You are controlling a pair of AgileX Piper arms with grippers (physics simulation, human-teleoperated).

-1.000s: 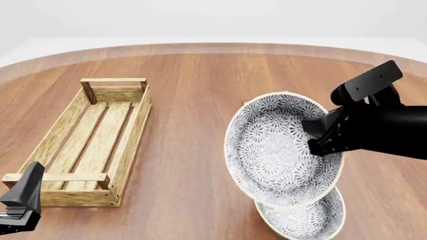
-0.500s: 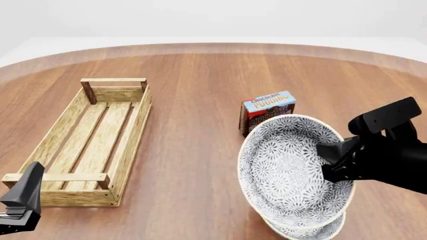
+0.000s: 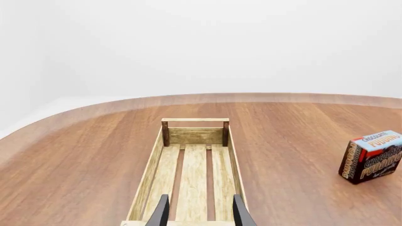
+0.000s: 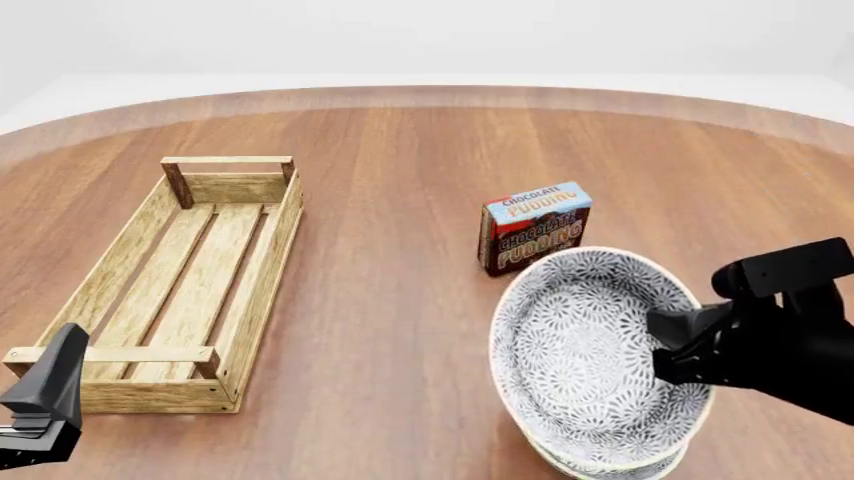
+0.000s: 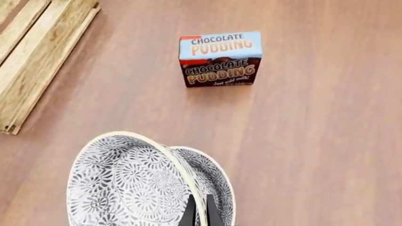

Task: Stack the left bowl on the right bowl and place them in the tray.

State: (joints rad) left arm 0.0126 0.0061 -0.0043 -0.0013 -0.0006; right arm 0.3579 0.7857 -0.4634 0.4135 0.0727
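My right gripper (image 4: 663,350) is shut on the rim of one patterned white bowl (image 4: 587,350). It holds this bowl tilted, low over the twin bowl (image 4: 607,466), of which only a sliver of rim shows beneath. In the right wrist view the held bowl (image 5: 125,186) overlaps the lower bowl (image 5: 213,181), and the fingertips (image 5: 190,214) pinch the rim. The light-wood tray (image 4: 187,285) lies at the left, with nothing in it. My left gripper (image 3: 199,215) is open and hovers at the tray's near end (image 3: 193,165); it also shows in the front view (image 4: 47,400).
A chocolate pudding box (image 4: 535,228) stands upright just beyond the bowls, between them and the table's middle. It also shows in the right wrist view (image 5: 220,59) and the left wrist view (image 3: 372,156). The round wooden table's far edge (image 4: 427,92) curves behind.
My right gripper has come down and toward the near edge with the bowl, bringing it close over the lower bowl. The pudding box came into view. The left arm has not moved.
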